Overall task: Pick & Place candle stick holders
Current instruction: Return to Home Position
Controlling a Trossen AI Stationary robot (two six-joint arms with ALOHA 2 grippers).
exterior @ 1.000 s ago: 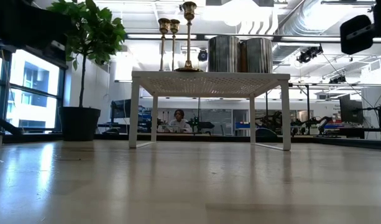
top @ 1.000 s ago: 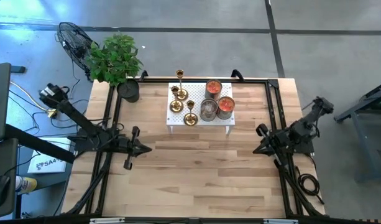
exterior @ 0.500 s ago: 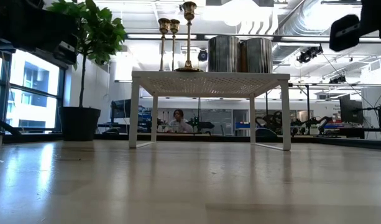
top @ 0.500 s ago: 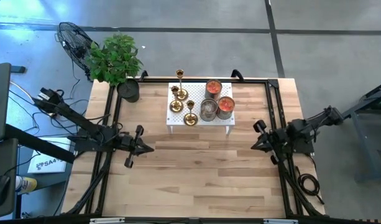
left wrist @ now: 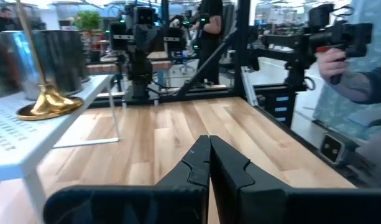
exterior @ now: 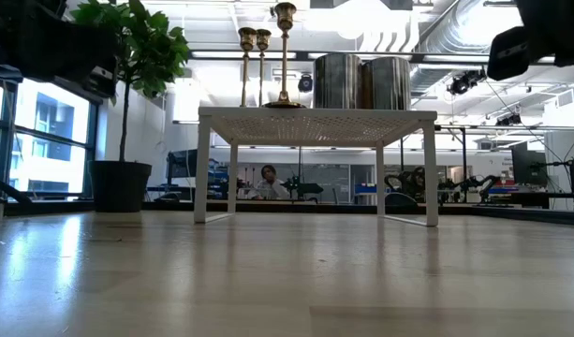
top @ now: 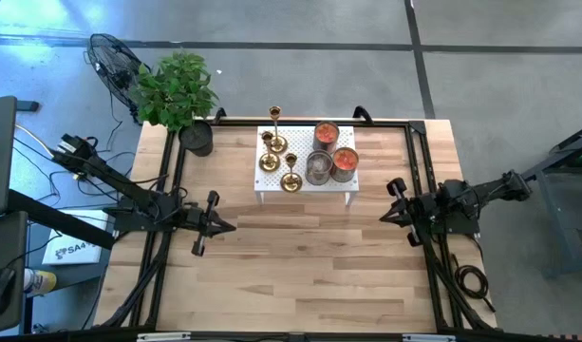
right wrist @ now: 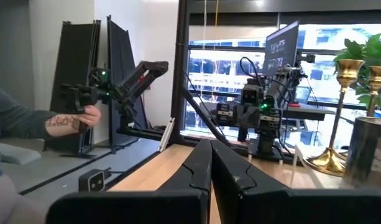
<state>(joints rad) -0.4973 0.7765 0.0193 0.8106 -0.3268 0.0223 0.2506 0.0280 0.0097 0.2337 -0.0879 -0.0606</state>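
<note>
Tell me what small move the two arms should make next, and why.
Probably fold both arms back to rest: the candle stick holders all stand on the white shelf, and the left hand and right hand are shut, empty and away from it.

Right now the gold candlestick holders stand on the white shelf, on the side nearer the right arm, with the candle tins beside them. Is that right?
Not quite. In the high view the gold candlestick holders stand on the white shelf on the side nearer the left arm, not the right arm, with the candle tins beside them.
</note>
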